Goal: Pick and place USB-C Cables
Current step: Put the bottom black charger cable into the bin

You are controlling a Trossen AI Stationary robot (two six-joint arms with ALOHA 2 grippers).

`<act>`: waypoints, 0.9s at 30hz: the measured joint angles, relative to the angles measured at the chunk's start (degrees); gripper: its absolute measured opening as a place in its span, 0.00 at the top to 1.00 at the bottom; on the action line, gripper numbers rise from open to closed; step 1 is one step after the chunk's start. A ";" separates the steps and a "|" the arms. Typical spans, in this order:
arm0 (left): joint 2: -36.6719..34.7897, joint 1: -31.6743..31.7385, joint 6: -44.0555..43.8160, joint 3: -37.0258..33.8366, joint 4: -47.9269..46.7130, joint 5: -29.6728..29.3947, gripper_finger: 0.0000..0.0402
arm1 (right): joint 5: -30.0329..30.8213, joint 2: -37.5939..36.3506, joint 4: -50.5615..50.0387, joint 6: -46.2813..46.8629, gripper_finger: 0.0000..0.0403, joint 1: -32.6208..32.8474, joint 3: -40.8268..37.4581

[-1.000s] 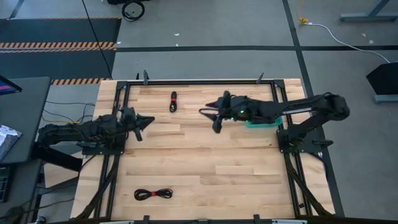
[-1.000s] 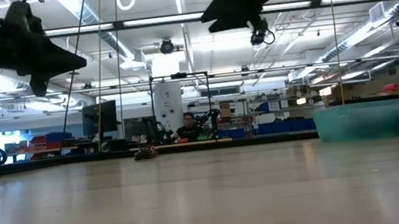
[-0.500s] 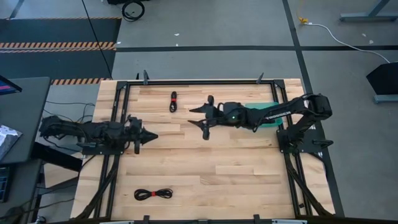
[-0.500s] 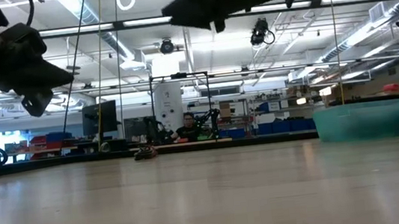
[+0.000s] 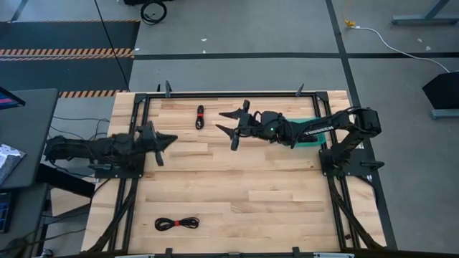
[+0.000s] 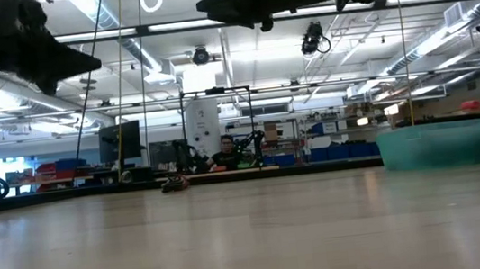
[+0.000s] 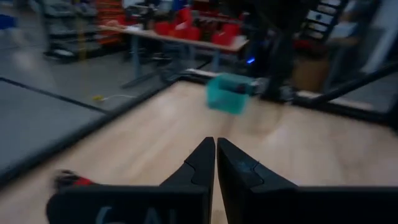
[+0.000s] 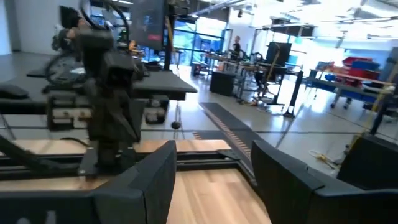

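Note:
A black coiled USB-C cable with a red tie [image 5: 200, 117] lies flat on the wooden table near its far edge; it also shows in the low view [image 6: 174, 184]. A second black cable with a red tie [image 5: 176, 223] lies near the front edge. My right gripper [image 5: 228, 122] is open and empty, high above the table just right of the far cable; its spread fingers show in the right wrist view [image 8: 211, 180]. My left gripper [image 5: 169, 137] is shut and empty above the table's left part, its fingers together in the left wrist view [image 7: 216, 158].
A teal bin [image 5: 310, 136] stands at the table's right side, partly under the right arm; it also shows in the low view [image 6: 451, 143] and the left wrist view [image 7: 229, 101]. A black frame [image 5: 229, 94] runs round the table. A person sits far behind the table [image 6: 227, 154].
My right gripper has gone toward the table's left edge and then toward the far edge, closer to the far cable, staying open. My left gripper swung toward the near edge and came back, staying shut. The cables have not moved.

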 joint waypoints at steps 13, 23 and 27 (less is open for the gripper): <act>9.35 12.91 3.36 17.55 -21.13 -0.44 0.86 | -1.98 0.00 0.46 6.88 0.47 -6.78 0.40; 26.54 22.45 3.38 17.55 -17.71 3.50 0.55 | -5.31 0.00 -6.98 19.66 0.47 -8.89 0.57; 33.50 24.48 3.60 17.55 -16.98 8.24 0.44 | -5.71 0.00 -9.06 19.67 0.47 -8.56 0.57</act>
